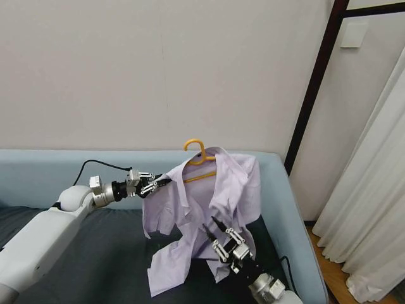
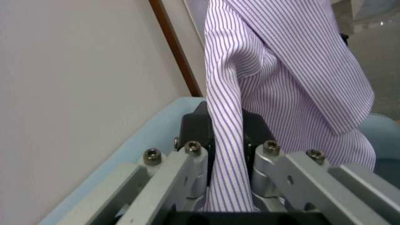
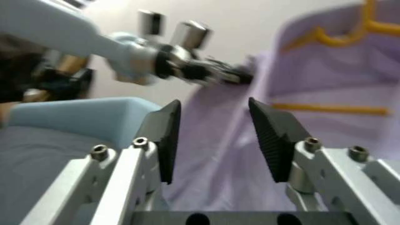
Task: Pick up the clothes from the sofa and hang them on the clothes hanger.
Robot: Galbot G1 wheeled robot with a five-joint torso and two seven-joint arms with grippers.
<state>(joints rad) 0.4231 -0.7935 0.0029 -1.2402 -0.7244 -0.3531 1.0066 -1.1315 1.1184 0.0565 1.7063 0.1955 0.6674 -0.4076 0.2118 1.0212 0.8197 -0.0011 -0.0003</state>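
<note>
On yellow hanger (image 1: 197,152), striped shirt (image 1: 190,215) pinched by left tool (image 1: 166,182); right tool (image 1: 214,226) spread open near its lower front.

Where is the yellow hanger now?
In the head view, the yellow plastic clothes hanger sits centrally inside the collar of the lilac striped shirt, above the pale blue sofa; the left claw pinches the shirt just to its left.

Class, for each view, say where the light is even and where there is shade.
Head view: plain pale wall evenly lit, no glare; soft shade in the folds of the lilac striped fabric shirt. Left wrist view: shade deepens where the left end effector pinches the shirt. Right wrist view: black ribbed pads of the open right end effector stand dark against it.
</note>
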